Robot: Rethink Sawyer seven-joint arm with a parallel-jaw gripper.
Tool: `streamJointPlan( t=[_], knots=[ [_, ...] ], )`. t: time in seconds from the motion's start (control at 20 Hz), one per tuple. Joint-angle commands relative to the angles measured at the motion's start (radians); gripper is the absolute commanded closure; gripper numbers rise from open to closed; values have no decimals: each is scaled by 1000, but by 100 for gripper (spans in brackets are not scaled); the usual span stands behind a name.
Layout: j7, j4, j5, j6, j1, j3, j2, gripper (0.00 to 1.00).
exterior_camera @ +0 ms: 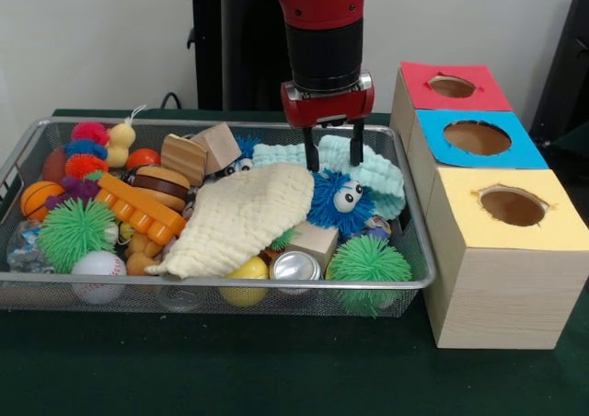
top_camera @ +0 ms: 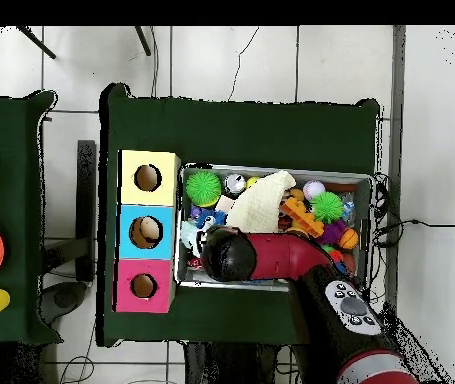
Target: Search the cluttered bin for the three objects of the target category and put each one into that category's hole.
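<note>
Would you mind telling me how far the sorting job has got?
Early or unclear: nothing shows clearly in the red, blue or yellow hole. The end effector hangs open and empty over the mint cloth. The wire bin remains crammed, so searching is left.

Front view: set low across the table, close, facing the wire bin (exterior_camera: 221,283) and three holed boxes (exterior_camera: 502,250) at a downward slant. Overhead view: set high, looking straight down, taking in the whole green table (top_camera: 241,125) and surrounding floor (top_camera: 431,150). Shared by both: bin (top_camera: 276,172), boxes (top_camera: 148,232), arm (top_camera: 291,258).
</note>
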Motion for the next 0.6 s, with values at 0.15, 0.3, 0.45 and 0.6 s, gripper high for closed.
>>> streamJointPlan(
  t=[0.15, 0.3, 0.45, 0.6],
  knots=[
    [40, 46, -70, -22, -27, 10, -2, 0],
    [36, 43, -71, -8, -25, 5, -19, 0],
    [27, 54, -67, 22, -26, 4, -58, 0],
    [7, 79, -53, 82, -30, 4, -139, 0]
  ],
)
